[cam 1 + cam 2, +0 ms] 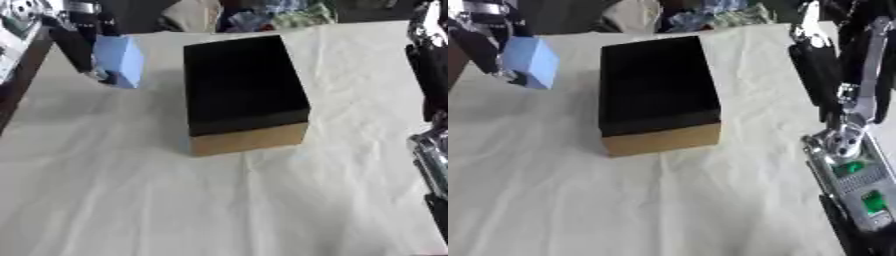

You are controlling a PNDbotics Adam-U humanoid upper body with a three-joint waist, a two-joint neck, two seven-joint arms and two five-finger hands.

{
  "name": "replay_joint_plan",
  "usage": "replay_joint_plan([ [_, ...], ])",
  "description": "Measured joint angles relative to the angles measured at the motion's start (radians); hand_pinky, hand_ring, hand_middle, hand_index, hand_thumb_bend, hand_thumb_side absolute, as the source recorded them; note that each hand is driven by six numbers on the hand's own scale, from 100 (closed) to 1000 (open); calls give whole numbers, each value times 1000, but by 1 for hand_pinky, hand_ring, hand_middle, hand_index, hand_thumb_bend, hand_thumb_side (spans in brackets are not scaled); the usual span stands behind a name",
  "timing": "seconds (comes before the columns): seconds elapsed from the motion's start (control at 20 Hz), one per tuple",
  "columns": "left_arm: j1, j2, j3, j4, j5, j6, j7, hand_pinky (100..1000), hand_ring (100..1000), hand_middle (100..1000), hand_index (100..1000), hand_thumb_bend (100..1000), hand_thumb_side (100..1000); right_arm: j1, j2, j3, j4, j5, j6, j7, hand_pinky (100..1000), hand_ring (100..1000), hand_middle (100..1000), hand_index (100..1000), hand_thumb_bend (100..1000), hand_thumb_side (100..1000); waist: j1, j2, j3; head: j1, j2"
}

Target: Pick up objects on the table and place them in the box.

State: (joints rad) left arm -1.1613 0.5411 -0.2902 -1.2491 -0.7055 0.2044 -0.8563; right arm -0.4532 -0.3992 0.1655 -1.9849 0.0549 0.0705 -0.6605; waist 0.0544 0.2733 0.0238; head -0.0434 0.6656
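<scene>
A light blue block (120, 60) hangs above the table's far left, left of the box, and my left hand (81, 46) is shut on it, its dark fingers behind and beside the block. The box (249, 140) stands in the middle of the white cloth, tan on its near wall and black inside; I see nothing in it. My right hand (830, 75) is at the right edge, beside the box and apart from it, fingers straight and holding nothing. Its silver forearm (857, 185) runs down to the lower right corner.
A wrinkled white cloth (219, 205) covers the table, with wide bare room in front of the box. Crumpled fabric and mixed clutter (262, 15) lie past the far edge. A dark brown edge (16, 90) shows at the left.
</scene>
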Motion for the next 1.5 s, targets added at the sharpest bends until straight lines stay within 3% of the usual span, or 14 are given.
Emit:
replay_joint_plan([
  [0.35,-19,-91,4,-61,101,86,142,764,490,475,627,100,173,0,6,0,0,0,-2,3,850,807,598,795,100,399,6,0,-11,-3,0],
  [0.65,-29,-155,-21,-47,224,100,281,771,505,487,648,100,208,-5,9,1,0,0,-4,5,850,808,598,795,100,403,11,4,-25,-3,-3],
  [0.9,-31,-191,-36,2,264,75,347,787,522,511,668,100,199,-15,11,2,0,0,-9,9,851,808,598,796,100,404,15,13,-42,-3,-9],
  [1.05,-31,-206,-37,34,270,54,366,794,540,530,688,100,138,-18,16,2,0,0,-11,11,852,807,598,796,100,405,19,20,-51,-1,-10],
  [1.1,-30,-209,-38,43,269,46,369,802,556,547,707,100,102,-19,17,2,0,0,-12,11,852,807,598,796,100,405,19,20,-52,-1,-12],
  [1.35,-17,-222,-39,83,260,-14,348,879,680,682,850,107,100,-21,17,4,0,0,-14,13,853,807,597,796,100,406,25,24,-56,-1,-16],
  [1.5,-8,-228,-39,104,246,-74,332,907,743,739,900,323,100,-22,17,7,0,0,-14,13,854,807,597,796,100,406,25,27,-59,-1,-17],
])
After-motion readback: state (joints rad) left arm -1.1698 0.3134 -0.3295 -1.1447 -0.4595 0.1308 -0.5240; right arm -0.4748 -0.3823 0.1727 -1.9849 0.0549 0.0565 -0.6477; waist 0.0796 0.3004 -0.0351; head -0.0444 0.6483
